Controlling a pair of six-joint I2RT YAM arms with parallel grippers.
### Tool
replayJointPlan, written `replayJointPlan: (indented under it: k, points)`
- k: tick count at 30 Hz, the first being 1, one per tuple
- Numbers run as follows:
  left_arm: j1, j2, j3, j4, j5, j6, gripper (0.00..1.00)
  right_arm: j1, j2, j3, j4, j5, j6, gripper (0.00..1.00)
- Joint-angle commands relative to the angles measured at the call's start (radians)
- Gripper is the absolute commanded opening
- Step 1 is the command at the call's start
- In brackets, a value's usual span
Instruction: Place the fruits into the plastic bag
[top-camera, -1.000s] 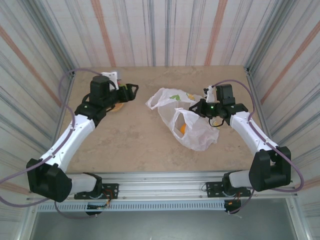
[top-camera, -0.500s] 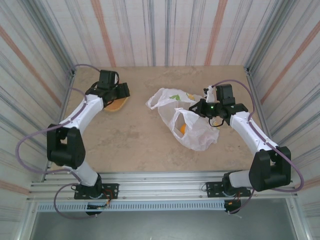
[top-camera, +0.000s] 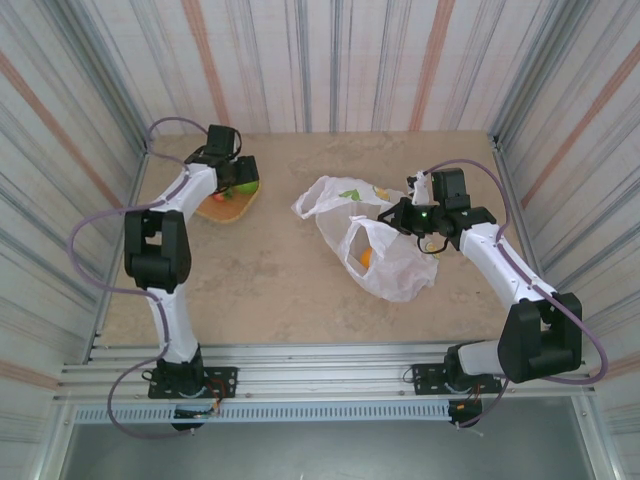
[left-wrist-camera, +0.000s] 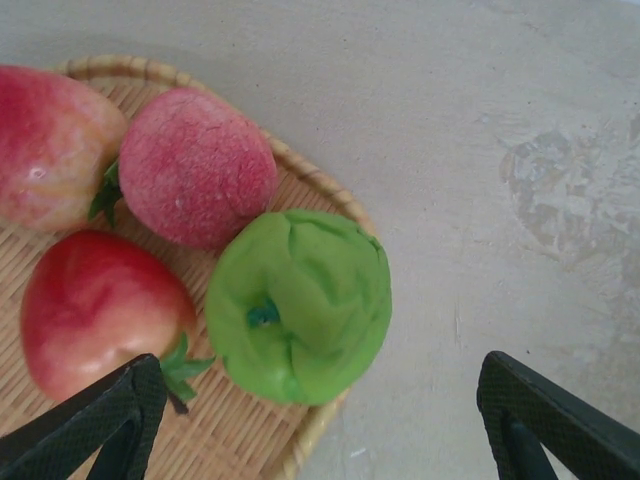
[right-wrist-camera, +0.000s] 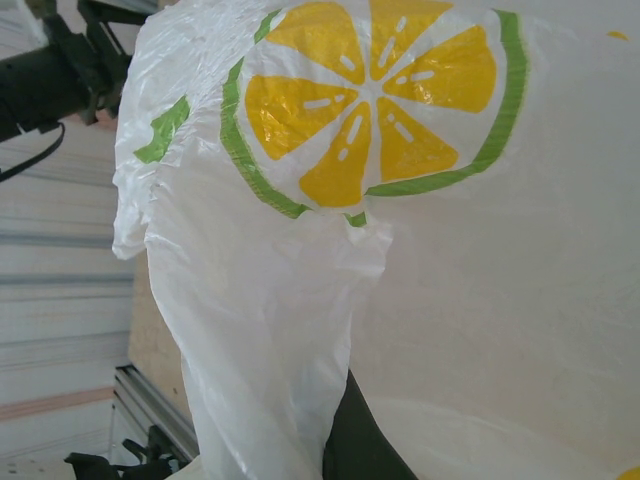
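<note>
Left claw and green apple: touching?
Apart. Left wrist view: the green apple lies on the woven tray between the fingers of the open left claw; tray shows on one side, bare table on the other.

The desk (top-camera: 270, 290) is lit brightly and evenly from above, with only soft, faint shadows cast under the arms. Close up, the green fruit (left-wrist-camera: 298, 305) is rendered sharp with a mild sheen, and the plastic bag (right-wrist-camera: 300, 250) shows clearly, with its folds and citrus print plain to see.
</note>
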Motion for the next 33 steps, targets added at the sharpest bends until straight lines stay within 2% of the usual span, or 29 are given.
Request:
replayJointPlan:
  k: [1, 22, 33]
  points:
    - [0.009, 0.043, 0.071, -0.063, -0.003, 0.032, 0.85, 0.006, -0.015, -0.002, -0.019, 0.009, -0.017, 0.00]
    - [0.011, 0.184, 0.153, -0.079, -0.001, 0.060, 0.86, 0.011, -0.008, 0.018, -0.036, 0.014, -0.021, 0.00]
    - [0.012, 0.165, 0.154, -0.069, 0.018, 0.066, 0.70, 0.018, -0.009, 0.018, -0.041, 0.019, -0.021, 0.00]
